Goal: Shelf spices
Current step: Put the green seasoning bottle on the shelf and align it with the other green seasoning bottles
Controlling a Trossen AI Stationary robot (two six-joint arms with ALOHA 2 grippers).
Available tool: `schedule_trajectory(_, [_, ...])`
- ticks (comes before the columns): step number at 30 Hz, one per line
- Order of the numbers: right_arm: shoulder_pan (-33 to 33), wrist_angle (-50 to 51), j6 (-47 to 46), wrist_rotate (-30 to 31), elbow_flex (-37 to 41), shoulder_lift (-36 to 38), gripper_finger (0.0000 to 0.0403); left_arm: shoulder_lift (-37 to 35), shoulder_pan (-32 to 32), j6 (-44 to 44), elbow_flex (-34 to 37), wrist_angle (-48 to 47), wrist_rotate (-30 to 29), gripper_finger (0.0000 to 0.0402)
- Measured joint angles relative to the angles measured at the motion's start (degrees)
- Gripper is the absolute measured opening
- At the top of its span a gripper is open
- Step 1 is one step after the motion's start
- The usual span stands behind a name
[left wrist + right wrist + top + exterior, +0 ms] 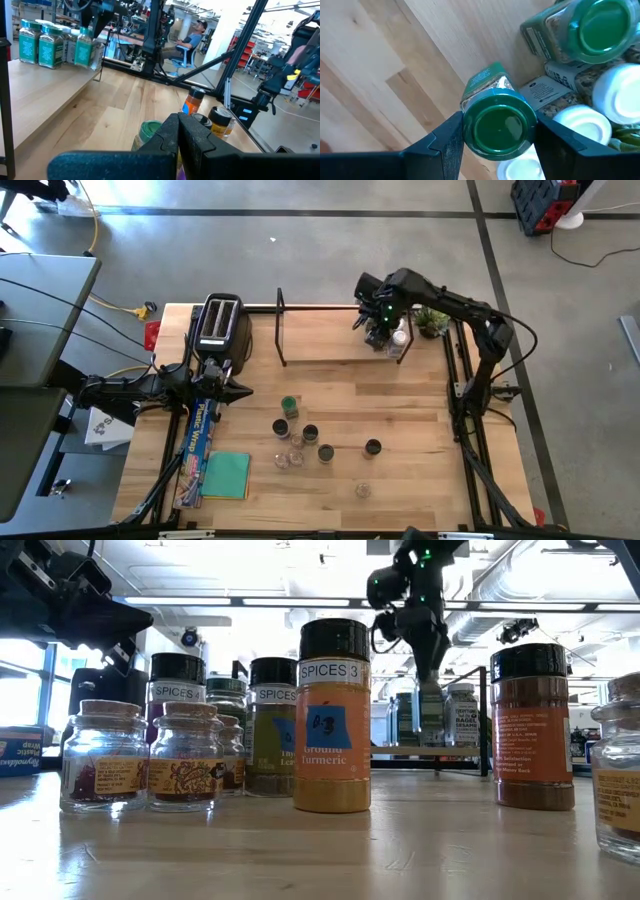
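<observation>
The step in hand looks like placing a jar: the right tool (495,137) holds a green-lidded spice jar (499,125) between its fingers, over the shelf (330,345) board beside the jars already grouped there (592,25). The next move likely calls for lowering it upright, then releasing. The left tool (177,135), closed and empty, waits near the toaster (218,325); more spices (300,435) stand on the table (400,470).
</observation>
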State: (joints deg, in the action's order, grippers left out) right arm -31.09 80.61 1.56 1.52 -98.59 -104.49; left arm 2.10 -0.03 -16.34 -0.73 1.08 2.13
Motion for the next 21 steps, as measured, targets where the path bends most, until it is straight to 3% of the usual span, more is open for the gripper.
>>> schedule_trajectory(21, [-0.55, -7.15, -0.04, 1.80, 2.03, -0.04, 0.0233, 0.00, 0.00, 0.00, -0.01, -0.02, 0.00, 0.0000])
